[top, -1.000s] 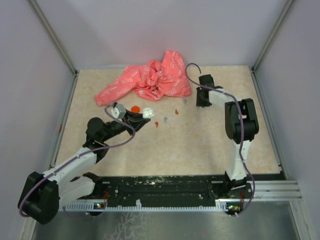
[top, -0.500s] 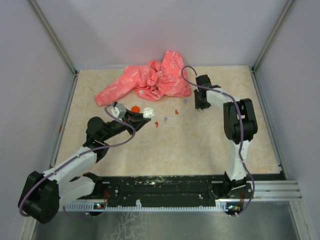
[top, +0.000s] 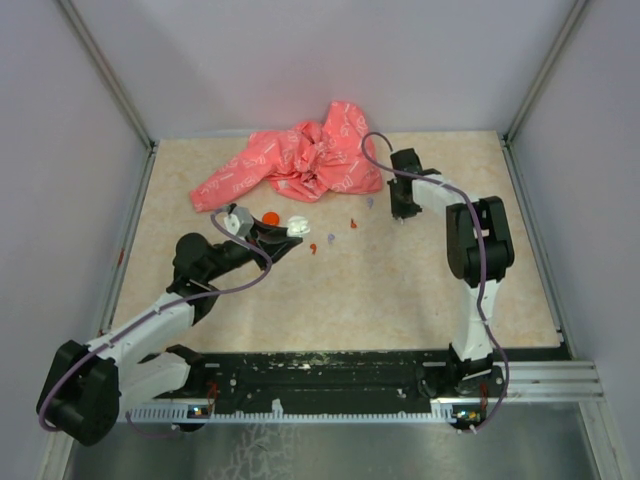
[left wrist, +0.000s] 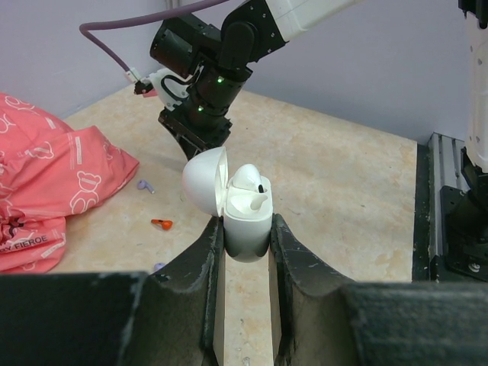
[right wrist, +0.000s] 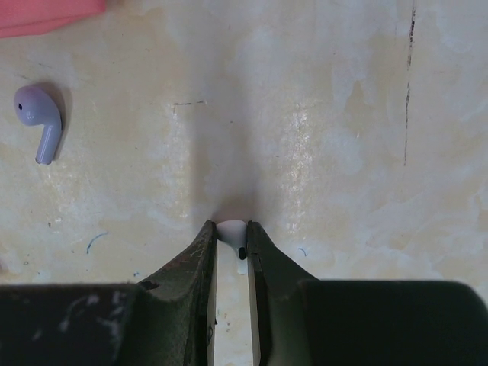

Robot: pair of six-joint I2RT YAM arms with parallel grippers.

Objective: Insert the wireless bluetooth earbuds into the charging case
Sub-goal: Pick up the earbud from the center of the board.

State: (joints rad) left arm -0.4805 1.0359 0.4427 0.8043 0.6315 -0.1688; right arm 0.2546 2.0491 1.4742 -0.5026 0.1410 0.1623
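Observation:
My left gripper (left wrist: 245, 229) is shut on a white charging case (left wrist: 248, 213), held upright above the table with its lid (left wrist: 204, 183) swung open. One white earbud (left wrist: 248, 180) sits inside it. My right gripper (right wrist: 231, 232) points down at the table and is shut on a second white earbud (right wrist: 231, 227), whose stem shows between the fingers. From the top, the left gripper (top: 285, 232) is mid-left and the right gripper (top: 400, 214) is at the back right. A red-orange round case (top: 270, 216) lies next to the left gripper. Two tiny red earbuds (top: 312, 248) (top: 352, 222) lie between the arms.
A crumpled pink printed cloth (top: 295, 160) lies at the back of the table. A lavender earbud (right wrist: 42, 122) rests left of the right gripper, and another lavender earbud (top: 330, 238) lies near the red ones. Walls close in three sides.
The right gripper shifted slightly left and its jaws closed on the white earbud. The left arm and its case have not moved.

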